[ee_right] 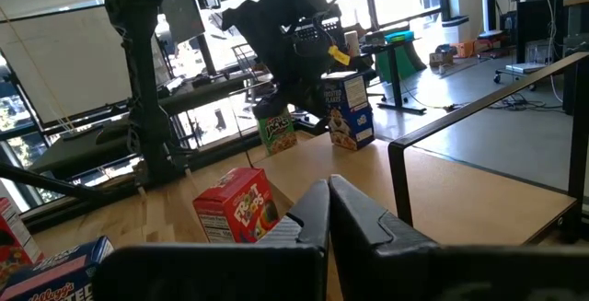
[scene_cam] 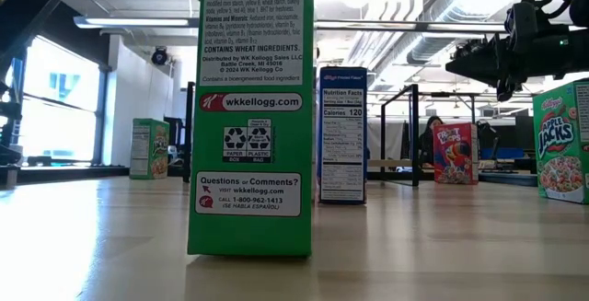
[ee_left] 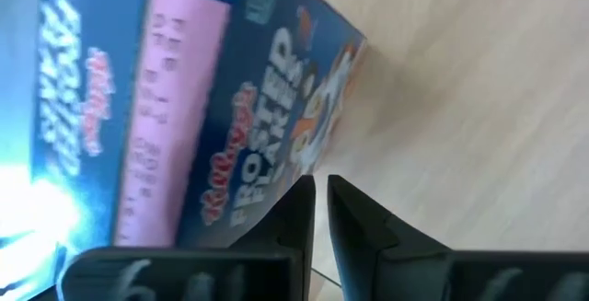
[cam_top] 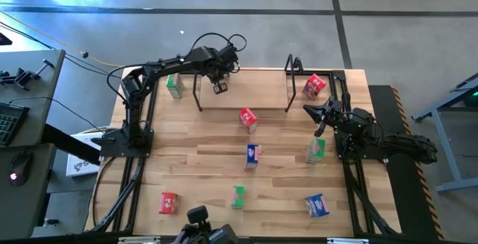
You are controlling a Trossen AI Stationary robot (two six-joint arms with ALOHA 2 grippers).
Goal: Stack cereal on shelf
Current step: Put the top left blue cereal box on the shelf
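Left pincer clenched on nothing, poised over the shelf, with a blue cereal box just ahead of the fingertips and clear of them. Looks like the placing step for that box, with the next pick to come. Right pincer also clenched and empty, waiting off the shelf's far end, a red box just beyond it and a green box just behind. More boxes scattered over the table. Next up, by the look of it: lift clear without nudging the blue box, spread the fingers, then drop squarely over a loose box
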